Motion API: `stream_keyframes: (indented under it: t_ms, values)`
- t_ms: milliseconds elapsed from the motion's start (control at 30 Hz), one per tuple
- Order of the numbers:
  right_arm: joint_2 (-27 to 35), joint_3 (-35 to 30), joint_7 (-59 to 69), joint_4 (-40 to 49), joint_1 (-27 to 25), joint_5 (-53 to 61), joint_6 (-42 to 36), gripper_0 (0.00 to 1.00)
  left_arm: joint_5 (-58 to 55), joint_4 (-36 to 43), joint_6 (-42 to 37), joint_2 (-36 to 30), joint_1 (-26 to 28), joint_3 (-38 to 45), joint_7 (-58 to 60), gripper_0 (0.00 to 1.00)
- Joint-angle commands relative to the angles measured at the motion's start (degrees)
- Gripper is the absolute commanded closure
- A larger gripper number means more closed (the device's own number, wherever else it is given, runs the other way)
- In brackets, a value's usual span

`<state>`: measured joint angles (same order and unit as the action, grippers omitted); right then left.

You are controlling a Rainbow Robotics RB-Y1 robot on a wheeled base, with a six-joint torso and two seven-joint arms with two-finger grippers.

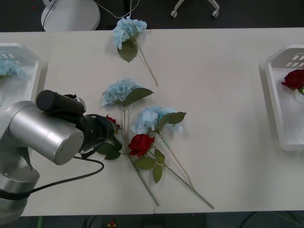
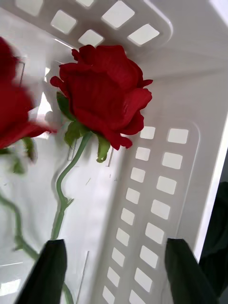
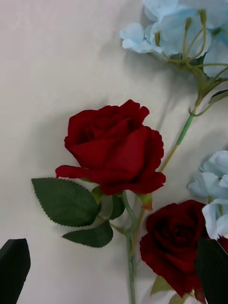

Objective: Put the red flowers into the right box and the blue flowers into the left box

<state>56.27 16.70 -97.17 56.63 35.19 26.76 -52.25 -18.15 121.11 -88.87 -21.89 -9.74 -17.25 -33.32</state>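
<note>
Two red roses (image 1: 141, 144) lie among blue flowers (image 1: 153, 118) near the middle of the table (image 1: 223, 95), one bloom plain in the front view, the other (image 1: 112, 122) half hidden against the tip of the left arm. In the left wrist view that nearer rose (image 3: 114, 147) sits just ahead of the left gripper (image 3: 114, 266), whose black fingers (image 3: 14, 266) are spread apart and hold nothing, the second rose (image 3: 175, 242) beside one finger. A third blue cluster (image 1: 128, 31) rests near the table's far edge. At the right edge, a rose (image 2: 104, 92) lies inside the right box (image 1: 280, 114), ahead of the right gripper (image 2: 116, 273), its fingers also spread and empty. The left box (image 1: 26, 59) holds a blue flower (image 1: 8, 69).
</note>
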Motion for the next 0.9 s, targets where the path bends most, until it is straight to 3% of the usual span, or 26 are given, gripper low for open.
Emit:
stream_keyframes:
  t_ms: [33, 400, 500, 733, 767, 833, 867, 900]
  values:
    - [-0.2, -6.9, 1.5, 0.1, 2.0, 5.8, 0.0, 0.25, 2.8, -7.7, 6.1, 0.9, -2.4, -4.6, 6.0, 0.0]
    - [1.9, -8.2, 1.9, 14.5, 3.0, 22.6, -15.3, 0.07, 4.9, -19.5, 10.9, 3.1, -7.0, -6.4, 7.2, 0.0]
    - [1.9, -5.5, 2.2, 20.1, 3.0, 27.0, -19.2, 0.01, 4.7, -21.7, 10.8, 3.4, -9.2, -6.4, 7.5, 0.0]
    - [1.9, 3.6, 6.3, 32.8, 3.0, 30.6, -22.5, 0.0, 5.0, -27.4, 11.2, 4.7, -13.2, -6.4, 7.7, 0.0]
    - [1.9, 5.4, 7.7, 35.1, 3.0, 30.8, -22.6, 0.0, 5.1, -28.1, 11.5, 4.7, -13.5, -6.4, 7.5, 0.05]
    - [1.9, 8.1, 10.8, 38.8, 2.7, 31.1, -22.7, 0.0, 5.1, -29.1, 12.4, 4.7, -13.8, -6.5, 7.4, 0.29]
    - [1.8, 9.7, 12.8, 40.6, 2.5, 31.2, -22.9, 0.0, 5.1, -29.4, 12.9, 4.7, -13.8, -6.5, 7.3, 0.54]
    - [1.7, 10.7, 14.6, 42.0, 2.5, 31.2, -23.0, 0.0, 5.1, -29.4, 13.3, 4.7, -13.8, -6.5, 7.3, 0.71]
